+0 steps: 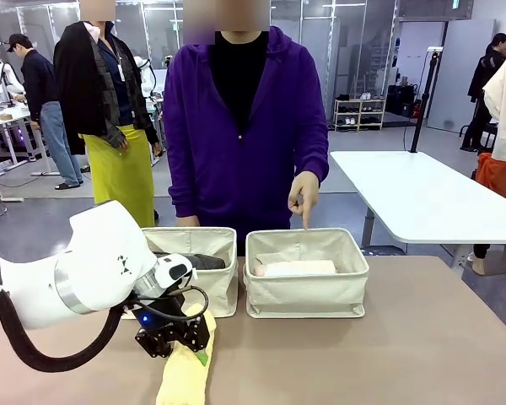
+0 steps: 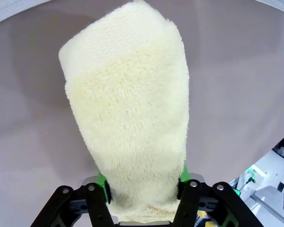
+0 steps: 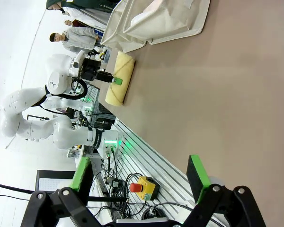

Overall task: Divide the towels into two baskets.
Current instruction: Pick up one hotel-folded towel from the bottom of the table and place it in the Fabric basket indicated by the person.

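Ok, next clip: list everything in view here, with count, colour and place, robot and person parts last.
pale yellow towel: one, rolled, held above the table near the robot's edge, in front of the left basket.
dark grey towel: one, in the left basket.
pale pink towel: one, in the right basket.
baskets: two, cream canvas, side by side mid-table; left basket, right basket.
table: one, brownish.
left gripper: green pads pressing the yellow towel's sides.
right gripper: open, above bare table.
person's hand: pointing down at the right basket.

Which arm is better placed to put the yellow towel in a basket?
Left: the left gripper is already closed around the yellow towel. The right gripper is open and far from it.
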Robot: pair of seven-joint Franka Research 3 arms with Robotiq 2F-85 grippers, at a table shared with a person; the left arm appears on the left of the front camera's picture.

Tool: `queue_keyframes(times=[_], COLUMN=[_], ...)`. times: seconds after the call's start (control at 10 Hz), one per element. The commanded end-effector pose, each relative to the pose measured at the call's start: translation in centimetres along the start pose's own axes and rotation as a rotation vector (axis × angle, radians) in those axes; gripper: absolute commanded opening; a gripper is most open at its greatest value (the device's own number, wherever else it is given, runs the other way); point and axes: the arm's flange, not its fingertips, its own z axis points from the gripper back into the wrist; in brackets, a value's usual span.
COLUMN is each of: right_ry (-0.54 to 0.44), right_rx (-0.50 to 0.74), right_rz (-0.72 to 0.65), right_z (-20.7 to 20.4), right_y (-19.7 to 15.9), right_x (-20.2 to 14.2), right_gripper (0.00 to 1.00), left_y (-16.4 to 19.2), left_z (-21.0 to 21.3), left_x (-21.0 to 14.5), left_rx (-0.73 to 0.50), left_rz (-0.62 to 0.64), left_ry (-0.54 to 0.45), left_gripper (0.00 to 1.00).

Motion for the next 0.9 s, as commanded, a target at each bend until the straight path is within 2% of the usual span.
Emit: queue_keyframes(times=[0.0, 0.1, 0.2, 0.4, 0.5, 0.7, 0.8], right_ry=[-0.005, -0.005, -0.005, -0.005, -0.005, -0.005, -0.005], right_rx=[0.006, 0.006, 0.006, 0.006, 0.006, 0.006, 0.006], right_rz=[0.002, 0.002, 0.002, 0.002, 0.002, 0.002, 0.002], right_z=[0.1, 0.1, 0.1, 0.1, 0.1, 0.1, 0.1], right_y=[0.5, 0.5, 0.5, 0.5, 0.5, 0.5, 0.5], right_x=[-0.1, -0.1, -0.1, -0.1, -0.1, -0.1, -0.1], right_gripper=[1.0, 1.0, 1.0, 1.0, 1.0, 1.0, 1.0], left_y=[-0.7, -1.0, -2.0, -5.1, -6.9, -10.3, -11.1], left_z=[0.1, 0.5, 2.1, 6.0, 7.3, 8.0, 7.9], left_x=[-0.2, -0.4, -0.9, -1.9, -2.4, -3.1, -3.3], left_rx=[0.017, 0.006, -0.027, 0.036, 0.017, 0.057, 0.053], left_rz=[0.005, -0.002, -0.04, -0.17, -0.284, -0.48, -0.507], left_ry=[-0.025, -0.027, -0.025, -0.088, -0.097, -0.118, -0.122], left_gripper=[0.34, 0.2, 0.2, 0.2, 0.2, 0.2, 0.2])
